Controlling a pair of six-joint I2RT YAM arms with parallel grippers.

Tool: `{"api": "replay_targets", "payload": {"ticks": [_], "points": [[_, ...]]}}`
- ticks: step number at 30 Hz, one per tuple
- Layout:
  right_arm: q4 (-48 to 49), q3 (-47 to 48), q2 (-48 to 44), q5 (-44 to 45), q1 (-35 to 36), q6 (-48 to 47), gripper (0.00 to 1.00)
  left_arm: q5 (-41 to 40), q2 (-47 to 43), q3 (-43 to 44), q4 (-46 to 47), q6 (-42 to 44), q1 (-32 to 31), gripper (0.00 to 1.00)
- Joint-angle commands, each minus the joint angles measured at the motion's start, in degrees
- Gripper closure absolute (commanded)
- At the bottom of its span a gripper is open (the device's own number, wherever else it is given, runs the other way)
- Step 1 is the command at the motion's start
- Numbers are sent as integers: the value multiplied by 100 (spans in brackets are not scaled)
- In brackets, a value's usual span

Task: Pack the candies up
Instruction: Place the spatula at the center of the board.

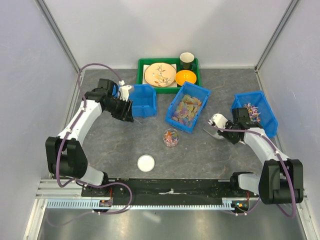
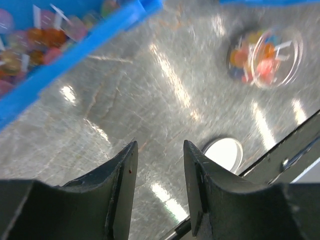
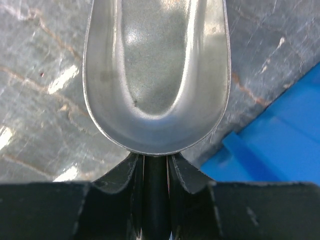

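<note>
Two white robot arms work over a grey stone-patterned counter [image 1: 125, 140]. The right claw [image 3: 155, 172] is clamped on the handle of a shiny metal scoop [image 3: 156, 75], whose bowl is empty and faces up, hovering over the counter just beside a blue plastic bin [image 1: 256, 112] at far right. The left claw [image 2: 159, 187] hangs with its fingers parted and nothing between them, beside another blue bin [image 1: 141, 100]. The small bright wrapped candies [image 2: 35, 40] lie in the middle blue bin, and some already fill a small clear round tub [image 1: 171, 138] mid-counter. Its white round lid [image 1: 146, 163] lies apart, probably waiting until filling ends.
</note>
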Motion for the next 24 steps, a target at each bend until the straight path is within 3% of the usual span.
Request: {"api": "replay_targets", "payload": {"ticks": [1, 8, 13, 24], "points": [[399, 143, 154, -260, -25, 37, 78, -116, -154, -577, 135, 944, -210, 51], [487, -60, 67, -198, -25, 46, 66, -2, -583, -1605, 153, 1719, -640, 51], [330, -77, -205, -198, -25, 55, 57, -151, -883, -2221, 354, 1763, -1264, 51], [-734, 502, -1295, -523, -25, 116, 55, -942, -620, -2494, 689, 1403, -2257, 51]]}}
